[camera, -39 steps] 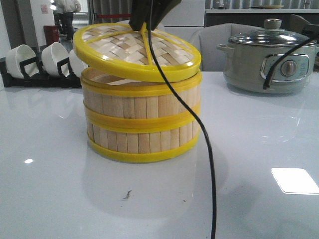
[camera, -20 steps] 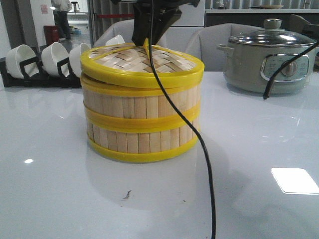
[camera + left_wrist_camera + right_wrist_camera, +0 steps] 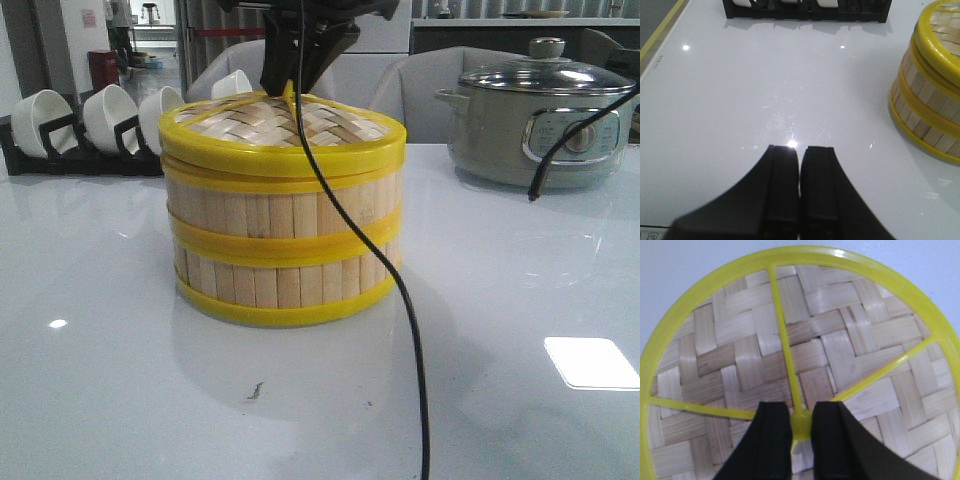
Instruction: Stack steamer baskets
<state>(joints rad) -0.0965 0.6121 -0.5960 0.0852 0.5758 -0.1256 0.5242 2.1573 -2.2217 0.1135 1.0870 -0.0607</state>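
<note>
Beneath the right gripper (image 3: 801, 425), jaws pinching the lid (image 3: 290, 125) knob, sit stacked steamer baskets (image 3: 283, 235).

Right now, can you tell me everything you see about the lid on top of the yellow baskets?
The lid is round and flat, woven from pale bamboo strips, with a bright yellow rim and yellow spokes meeting at a small yellow knob. It sits level on the upper of the two stacked steamer baskets. The right pincer is closed on the knob from above; nothing else touches it.
</note>
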